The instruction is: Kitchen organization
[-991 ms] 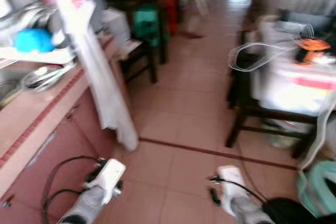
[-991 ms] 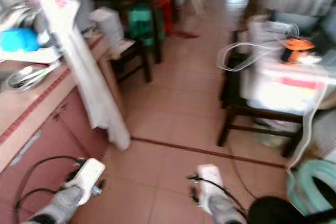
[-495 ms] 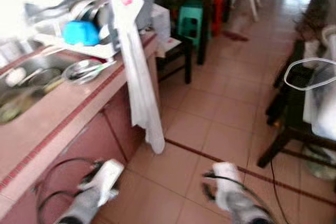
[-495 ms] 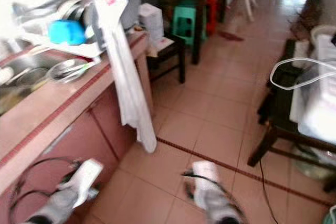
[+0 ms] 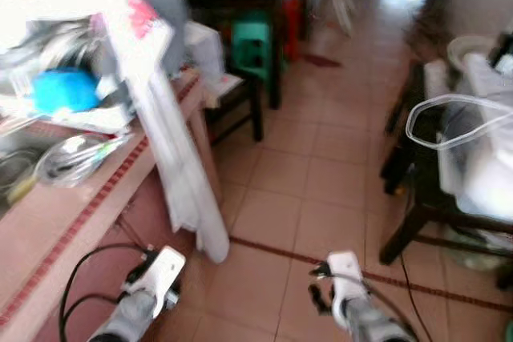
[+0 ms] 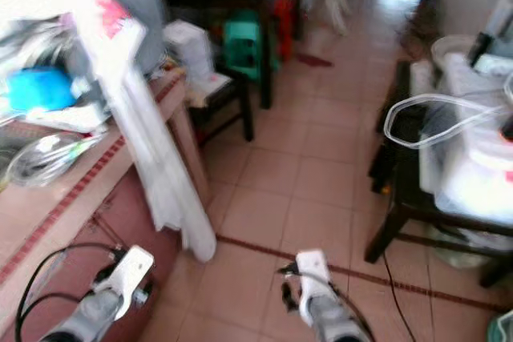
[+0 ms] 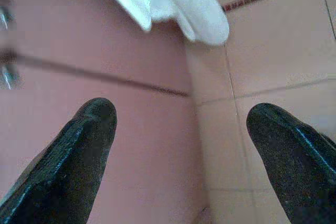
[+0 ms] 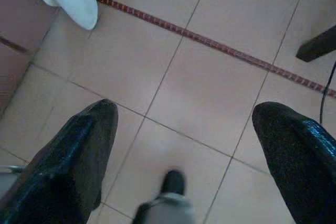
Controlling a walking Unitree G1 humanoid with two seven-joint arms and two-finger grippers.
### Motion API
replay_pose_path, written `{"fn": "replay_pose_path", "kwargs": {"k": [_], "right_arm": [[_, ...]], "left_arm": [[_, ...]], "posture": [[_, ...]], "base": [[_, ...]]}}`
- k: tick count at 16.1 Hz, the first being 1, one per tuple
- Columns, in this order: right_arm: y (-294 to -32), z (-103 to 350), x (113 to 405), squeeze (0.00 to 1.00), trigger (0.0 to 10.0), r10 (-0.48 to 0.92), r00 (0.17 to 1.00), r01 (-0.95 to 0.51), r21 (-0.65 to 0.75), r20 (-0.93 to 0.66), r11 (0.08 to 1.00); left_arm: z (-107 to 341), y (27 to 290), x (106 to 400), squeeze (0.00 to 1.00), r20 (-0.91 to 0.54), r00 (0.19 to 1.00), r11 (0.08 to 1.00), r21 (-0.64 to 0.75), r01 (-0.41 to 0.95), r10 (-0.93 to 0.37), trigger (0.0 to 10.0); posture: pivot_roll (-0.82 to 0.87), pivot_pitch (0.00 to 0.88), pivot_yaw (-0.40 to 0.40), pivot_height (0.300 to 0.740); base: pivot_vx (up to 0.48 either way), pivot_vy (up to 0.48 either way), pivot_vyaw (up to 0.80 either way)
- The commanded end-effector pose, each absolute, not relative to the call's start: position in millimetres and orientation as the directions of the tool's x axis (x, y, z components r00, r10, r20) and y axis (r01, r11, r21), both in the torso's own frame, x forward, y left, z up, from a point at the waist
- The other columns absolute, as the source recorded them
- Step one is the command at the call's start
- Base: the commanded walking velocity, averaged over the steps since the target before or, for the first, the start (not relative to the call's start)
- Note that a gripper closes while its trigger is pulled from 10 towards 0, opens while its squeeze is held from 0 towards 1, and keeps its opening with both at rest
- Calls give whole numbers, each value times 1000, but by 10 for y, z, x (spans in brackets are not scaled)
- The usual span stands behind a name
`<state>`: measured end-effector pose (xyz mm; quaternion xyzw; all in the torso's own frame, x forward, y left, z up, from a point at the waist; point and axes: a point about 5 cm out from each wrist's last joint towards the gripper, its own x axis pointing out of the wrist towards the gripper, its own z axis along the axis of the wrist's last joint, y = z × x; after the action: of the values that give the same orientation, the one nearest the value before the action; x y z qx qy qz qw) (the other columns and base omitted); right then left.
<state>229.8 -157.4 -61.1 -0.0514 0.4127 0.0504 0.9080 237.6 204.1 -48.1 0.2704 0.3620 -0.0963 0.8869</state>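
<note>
Camera swung right; both claws spread, empty, low over floor; white cloth [image 5: 180, 174] hangs ahead-left.

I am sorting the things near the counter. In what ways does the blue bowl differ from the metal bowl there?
The blue bowl is opaque and bright blue; the metal bowl is shiny silver. The blue bowl lies dome-up on the white rack, while the metal bowl sits open side up on the counter, nearer its front edge, with what looks like utensils in it. Both are round bowls on the robot's left.
</note>
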Motion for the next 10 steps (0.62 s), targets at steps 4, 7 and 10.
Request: {"fn": "replay_pose_path", "kwargs": {"k": [4, 7, 10], "right_arm": [[-1657, -589, 2324, 0, 10000, 31, 662, -119, -64, -749, 991], [-1654, -593, 2317, 0, 10000, 35, 660, -122, -61, -751, 991], [-1660, -599, 2308, 0, 10000, 34, 655, -125, -64, -755, 990]], "left_arm": [[-474, 2017, 2392, 0, -692, 722, 833, 410, 371, 19, 10000], [-478, 2039, 2382, 0, -694, 720, 828, 421, 370, 31, 10000], [-490, 2049, 2364, 0, -699, 715, 826, 424, 372, 37, 10000]], "posture": [[-30, 38, 82, 740], [-27, 36, 79, 740], [-27, 34, 78, 740]], "base": [[363, 0, 0], [0, 0, 0], [0, 0, 0]]}}
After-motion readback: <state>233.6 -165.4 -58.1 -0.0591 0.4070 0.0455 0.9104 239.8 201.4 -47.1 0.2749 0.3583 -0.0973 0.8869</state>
